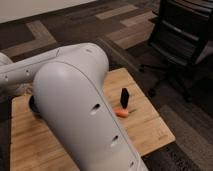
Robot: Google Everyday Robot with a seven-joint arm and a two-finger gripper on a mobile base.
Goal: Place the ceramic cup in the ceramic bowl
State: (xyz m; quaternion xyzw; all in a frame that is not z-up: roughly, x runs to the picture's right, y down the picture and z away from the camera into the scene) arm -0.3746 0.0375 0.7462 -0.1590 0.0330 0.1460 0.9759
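Observation:
My white arm point(75, 100) fills the middle of the camera view and reaches off to the left edge. My gripper is out of view, past the left edge or behind the arm. Only a dark sliver of the ceramic bowl point(33, 104) shows at the arm's left side, on the wooden table point(145, 127); the rest of it is hidden by the arm. The ceramic cup is not in sight.
A small orange carrot point(121, 113) lies on the table right of the arm, with a black upright object point(124, 97) just behind it. A black office chair point(182, 42) stands on the carpet at the right, close to the table's far corner.

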